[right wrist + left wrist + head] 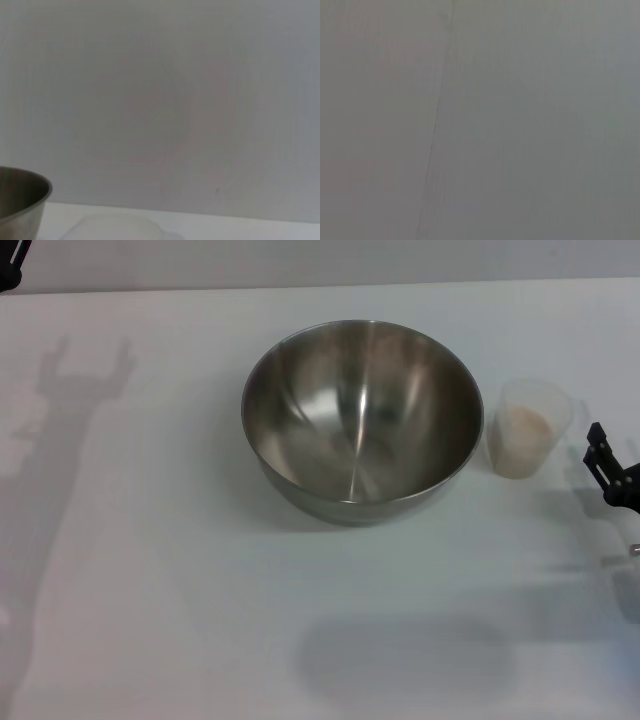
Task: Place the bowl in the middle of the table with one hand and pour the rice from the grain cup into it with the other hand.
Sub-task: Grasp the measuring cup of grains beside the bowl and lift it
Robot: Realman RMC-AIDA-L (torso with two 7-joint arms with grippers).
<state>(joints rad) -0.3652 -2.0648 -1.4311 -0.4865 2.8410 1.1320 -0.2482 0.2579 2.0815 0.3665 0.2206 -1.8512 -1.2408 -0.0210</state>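
Near the middle of the wide, matte white surface (150, 570) stands the large round stainless-steel mixing bowl (362, 420), upright and empty, its brushed silver inside open to the head camera. It appears to be where the task wants it, which would explain why nothing grips it now. Just beside it, on the robot's right and apart from its rim, stands the small translucent plastic grain cup (526, 428), upright, with a low pile of off-white rice (525, 430) inside. None of the rice has reached the bowl, so by my reading the pouring step is not yet begun.

The right gripper (610, 472) shows only as black parts at the right edge of the head view, near the cup but not touching it. I judge that it sits there in order to take the cup. Its jaws are spread. Its wrist camera shows the bowl's rim at one side, the cup's pale rim low in the picture, and a plain wall behind.

The left gripper (10, 265) is parked at the far left corner, well apart from both vessels, likely to leave the working area free; its jaws are spread too. Its wrist camera sees only a blank grey plane.
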